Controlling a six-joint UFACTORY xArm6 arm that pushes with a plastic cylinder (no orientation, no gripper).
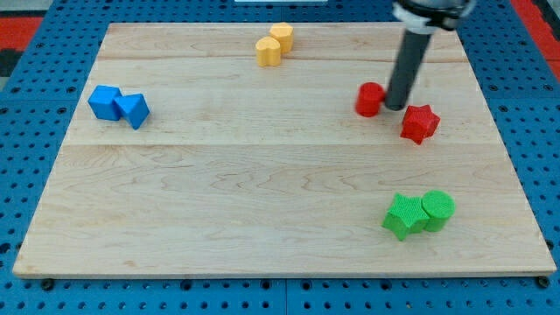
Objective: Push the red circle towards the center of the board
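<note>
Rod's tip (pixel 395 108) sits down on board (pixel 262 219), touching red circle (pixel 369 100) on its right side, w/ red star (pixel 419 123) just to tip's right. Rod's plain, no jaws. Red circle is right of center, upper half. Green blocks (pixel 418 213) sit lower right.

Bright even light, soft short shadows, sharp focus, no glare

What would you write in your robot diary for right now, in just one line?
my tip: touching red circle on its right | red star: lower right of tip | circle: right of board center, push not finished
</note>
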